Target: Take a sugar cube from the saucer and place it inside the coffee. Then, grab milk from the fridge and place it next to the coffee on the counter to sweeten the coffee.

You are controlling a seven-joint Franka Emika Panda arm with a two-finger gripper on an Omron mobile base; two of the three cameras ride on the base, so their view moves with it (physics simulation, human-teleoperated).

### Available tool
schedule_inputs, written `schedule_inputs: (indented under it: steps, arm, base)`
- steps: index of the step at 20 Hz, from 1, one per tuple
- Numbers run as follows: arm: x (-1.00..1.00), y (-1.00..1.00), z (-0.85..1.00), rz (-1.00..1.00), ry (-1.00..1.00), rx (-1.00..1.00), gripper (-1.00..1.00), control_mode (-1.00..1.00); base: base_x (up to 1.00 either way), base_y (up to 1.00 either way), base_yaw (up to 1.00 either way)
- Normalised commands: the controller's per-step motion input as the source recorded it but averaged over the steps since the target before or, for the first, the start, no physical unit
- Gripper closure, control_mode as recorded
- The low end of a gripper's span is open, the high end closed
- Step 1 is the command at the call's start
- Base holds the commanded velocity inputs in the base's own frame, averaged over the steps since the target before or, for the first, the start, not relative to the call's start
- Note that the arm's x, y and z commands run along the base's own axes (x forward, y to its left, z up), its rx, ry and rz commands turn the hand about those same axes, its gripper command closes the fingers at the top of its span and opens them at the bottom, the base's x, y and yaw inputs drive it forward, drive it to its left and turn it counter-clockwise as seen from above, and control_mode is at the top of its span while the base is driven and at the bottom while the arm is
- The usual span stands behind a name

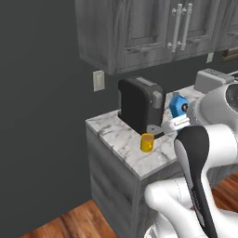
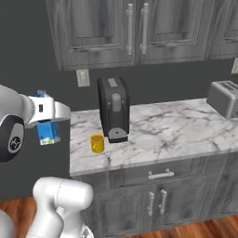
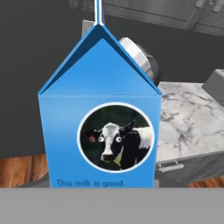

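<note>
Right base view: milk [image 2: 48,131] gripped by gripper [image 2: 46,122] off counter [image 2: 186,125]; mug [image 2: 97,143] could be knocked when set down.

Kitchen, marble counter [image 2: 186,123], grey cabinets [image 2: 139,28] (overhead), toaster [image 2: 224,97]

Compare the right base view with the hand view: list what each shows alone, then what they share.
Right base view alone: the yellow coffee mug and the black coffee machine.
Hand view alone: the cow picture on the carton's face.
Both: the blue milk carton, the marble counter and the toaster.
</note>
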Motion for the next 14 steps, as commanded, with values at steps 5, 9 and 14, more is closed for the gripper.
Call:
schedule_inputs:
  steps: [5,9,14]
  arm:
    - [0.09,0.67,-0.18,-0.31,0.0,0.0,1.0,-1.0]
    - [0.18,0.98,-0.28,-0.63,0.0,0.0,1.0,-1.0]
    - [0.43,0.36,-0.3,-0.59,0.0,0.04,1.0,-1.0]
  base:
    - [0.0,0.11,-0.05]
    - [0.0,0.0,0.0]
    - [0.0,0.0,0.0]
